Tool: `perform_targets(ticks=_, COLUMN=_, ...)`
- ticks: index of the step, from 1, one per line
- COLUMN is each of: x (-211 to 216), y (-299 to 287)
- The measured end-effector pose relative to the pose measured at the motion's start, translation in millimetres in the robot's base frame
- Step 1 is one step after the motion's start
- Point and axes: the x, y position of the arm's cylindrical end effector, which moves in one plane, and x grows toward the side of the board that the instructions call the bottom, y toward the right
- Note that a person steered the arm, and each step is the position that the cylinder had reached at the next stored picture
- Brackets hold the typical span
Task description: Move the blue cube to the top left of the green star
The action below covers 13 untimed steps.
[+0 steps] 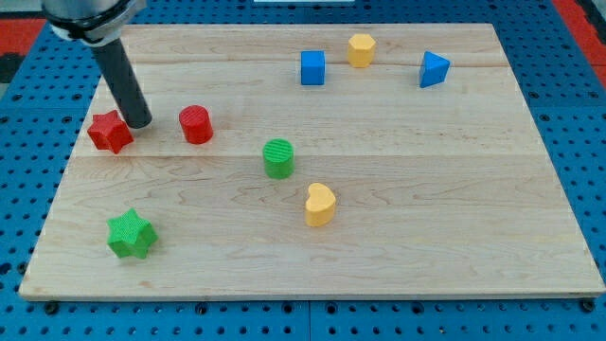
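Note:
The blue cube (pixel 312 67) sits near the view's top, right of centre-left. The green star (pixel 130 234) lies at the view's bottom left. My tip (pixel 139 122) rests on the board at the view's left, just right of the red star (pixel 110 131) and left of the red cylinder (pixel 196 124). The tip is far from the blue cube and well above the green star.
A green cylinder (pixel 278 157) and a yellow heart (pixel 320 204) sit near the middle. A yellow block (pixel 360 49) and a blue triangular block (pixel 434 69) lie at the view's top right. The wooden board (pixel 454 189) is ringed by blue pegboard.

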Motion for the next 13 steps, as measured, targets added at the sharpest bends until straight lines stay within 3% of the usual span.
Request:
perform_targets(ticks=1, x=-48.7, y=42.5)
perform_targets(ticks=2, x=-59.8, y=129.4)
perform_targets(ticks=3, x=-42.2, y=204.8)
perform_targets(ticks=4, x=-60.5, y=287.0)
perform_targets(ticks=5, x=-101.9, y=318.7)
perform_targets(ticks=7, x=-111.0, y=186.1)
perform_targets(ticks=8, x=-87.7, y=190.6)
perform_targets(ticks=9, x=-73.9, y=148.1)
perform_targets(ticks=10, x=-103.3, y=147.6)
perform_targets(ticks=11, x=-97.1, y=127.3)
perform_targets(ticks=13, x=-37.3, y=128.0)
